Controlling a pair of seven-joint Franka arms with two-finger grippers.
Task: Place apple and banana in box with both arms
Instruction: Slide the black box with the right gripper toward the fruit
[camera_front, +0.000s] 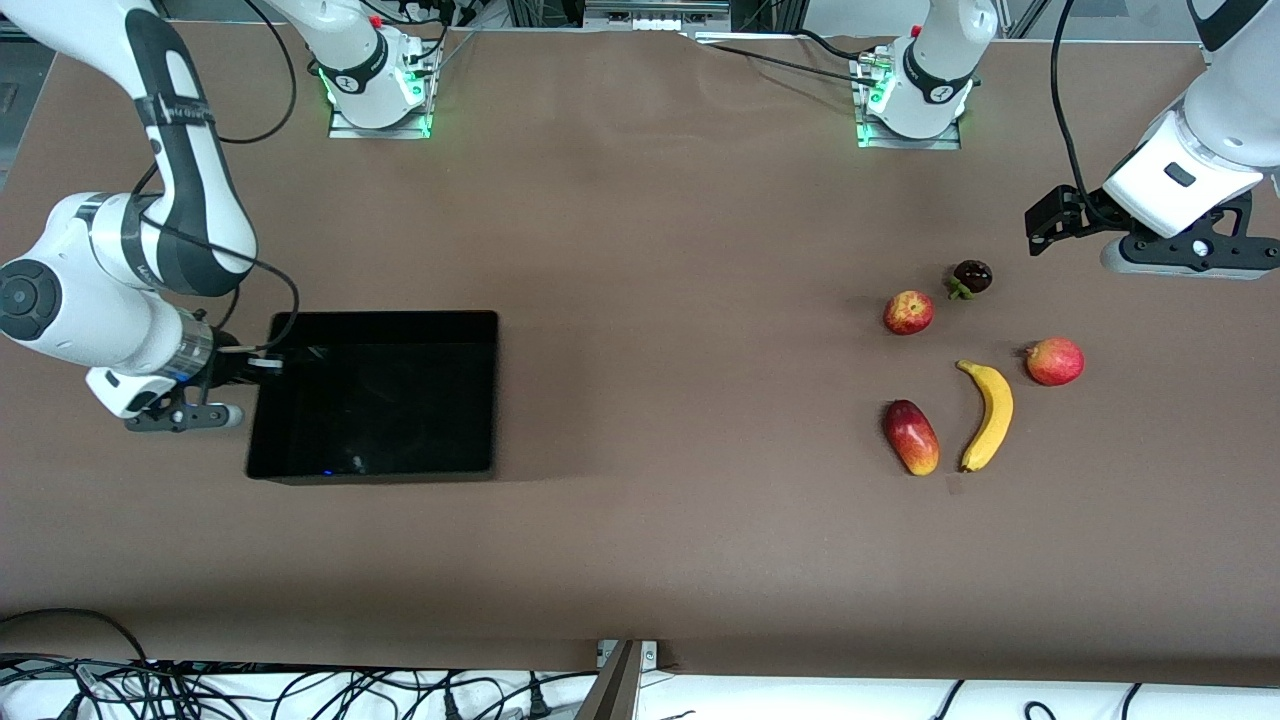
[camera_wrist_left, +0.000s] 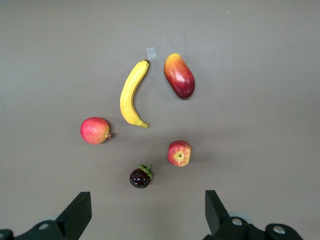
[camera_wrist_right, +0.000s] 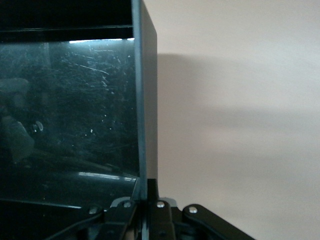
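Black box (camera_front: 480, 330) wall is clamped by right gripper (camera_wrist_right: 142, 200), empty; left gripper (camera_wrist_left: 145, 215), jaws apart above apple (camera_wrist_left: 179, 153), risks grabbing the lookalike red fruit (camera_wrist_left: 95, 130) beside banana (camera_wrist_left: 132, 94).

apple (camera_front: 908, 312): 1 | banana (camera_front: 987, 415): 1 | other fruits: 3 | box (camera_front: 480, 395): 1 | arms: 2

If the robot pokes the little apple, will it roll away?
Probably a bit. The apple looks round and sits on the flat bare table, so a sideways nudge could roll it toward the dark purple fruit beside it. Its skin looks smooth, so it might slip. The open left gripper hovers over it.
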